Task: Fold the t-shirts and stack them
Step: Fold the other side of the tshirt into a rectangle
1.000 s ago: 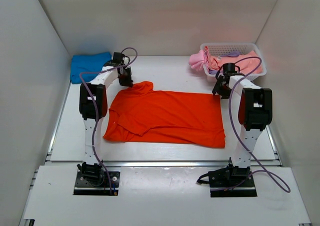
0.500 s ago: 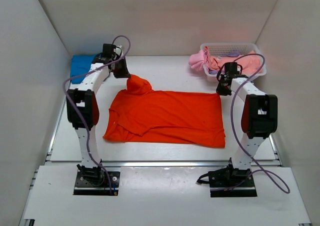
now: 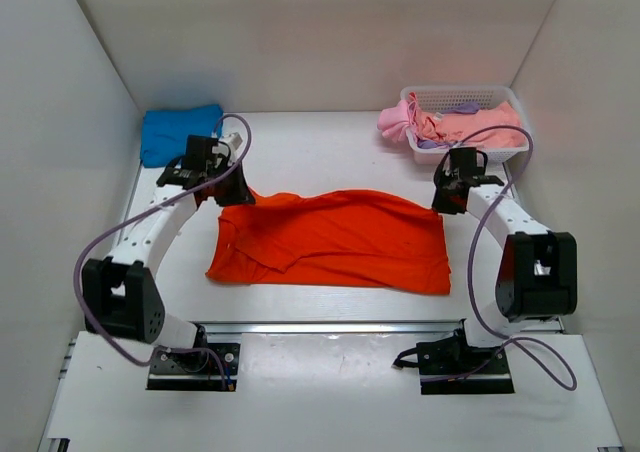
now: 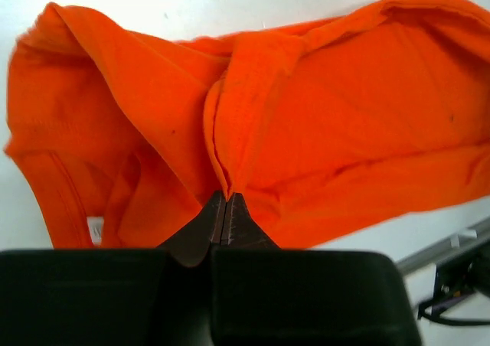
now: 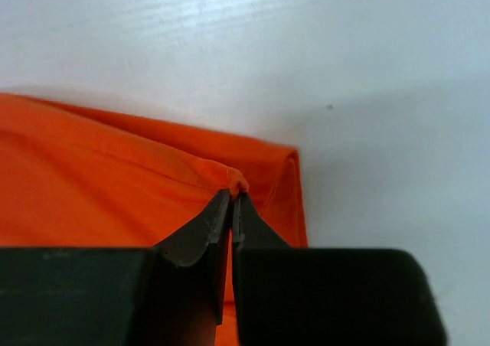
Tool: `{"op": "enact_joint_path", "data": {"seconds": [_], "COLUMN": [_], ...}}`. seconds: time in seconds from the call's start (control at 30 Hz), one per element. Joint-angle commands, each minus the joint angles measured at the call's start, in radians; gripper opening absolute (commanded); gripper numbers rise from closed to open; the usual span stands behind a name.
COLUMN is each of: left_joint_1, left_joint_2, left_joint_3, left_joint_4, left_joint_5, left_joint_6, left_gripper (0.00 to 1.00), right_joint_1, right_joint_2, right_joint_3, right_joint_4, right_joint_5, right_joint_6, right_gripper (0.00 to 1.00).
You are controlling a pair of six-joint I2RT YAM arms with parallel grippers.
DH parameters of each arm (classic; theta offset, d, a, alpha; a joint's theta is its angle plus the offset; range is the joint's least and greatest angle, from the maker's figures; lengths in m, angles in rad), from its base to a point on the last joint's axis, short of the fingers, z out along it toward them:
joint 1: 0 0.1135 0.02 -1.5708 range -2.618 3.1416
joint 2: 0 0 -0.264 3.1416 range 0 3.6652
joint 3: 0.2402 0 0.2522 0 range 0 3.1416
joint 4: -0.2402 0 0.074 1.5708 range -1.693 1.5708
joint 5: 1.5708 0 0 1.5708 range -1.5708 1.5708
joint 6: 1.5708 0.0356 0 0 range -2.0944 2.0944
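Top view: orange-red t-shirt (image 3: 340, 242) lies centre on the worktop (image 3: 330, 152); blue t-shirt (image 3: 180, 134) far left.
Left wrist: left tool (image 4: 227, 197) pressed together, pinching a fold of the orange-red t-shirt.
Right wrist: right tool (image 5: 232, 193) pinching its far right corner.

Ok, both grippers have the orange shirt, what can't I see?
Top view: the wrists hide where the left gripper and right gripper pinch the orange t-shirt.
Top view: pink shirts heaped in the basket, too tangled to count.
Wrist views: gripper bodies block the cloth beneath.
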Motion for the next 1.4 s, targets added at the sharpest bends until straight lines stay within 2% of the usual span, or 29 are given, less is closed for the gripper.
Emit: {"op": "enact_joint_path", "data": {"seconds": [0.0, 0.37, 0.57, 1.1, 1.13, 1.17, 1.2, 1.3, 1.37], "left_joint_1": [-0.005, -0.001, -0.001, 0.005, 0.012, 0.008, 0.012, 0.015, 0.015], "left_joint_2": [-0.158, -0.447, -0.511, -0.603, -0.606, -0.612, -0.615, -0.623, -0.617], "left_joint_3": [-0.067, -0.302, -0.345, -0.400, -0.420, -0.422, -0.435, -0.460, -0.463], "left_joint_4": [-0.025, -0.097, -0.142, -0.197, -0.202, -0.200, -0.193, -0.162, -0.150], "left_joint_5": [-0.005, -0.020, -0.031, -0.080, -0.077, -0.072, -0.072, -0.069, -0.074], "left_joint_6": [0.011, -0.012, -0.008, -0.037, -0.035, -0.031, -0.040, -0.054, -0.066], "left_gripper": [0.00, 0.00, 0.00, 0.00, 0.01, 0.12, 0.33, 0.44, 0.45], "right_joint_1": [-0.032, -0.104, -0.113, -0.116, -0.116, -0.121, -0.116, -0.101, -0.076], "right_joint_2": [-0.108, -0.280, -0.315, -0.364, -0.352, -0.344, -0.329, -0.324, -0.327], "right_joint_3": [-0.069, -0.233, -0.261, -0.339, -0.333, -0.327, -0.314, -0.285, -0.253], "right_joint_4": [0.042, 0.021, -0.005, -0.110, -0.125, -0.148, -0.156, -0.188, -0.200], "right_joint_5": [-0.016, -0.050, -0.105, -0.105, -0.099, -0.093, -0.079, -0.025, 0.001], "right_joint_6": [-0.029, -0.047, -0.039, -0.039, -0.036, -0.041, -0.044, -0.035, -0.035], "right_gripper": [0.00, 0.00, 0.00, 0.00, 0.03, 0.12, 0.21, 0.40, 0.45]}}
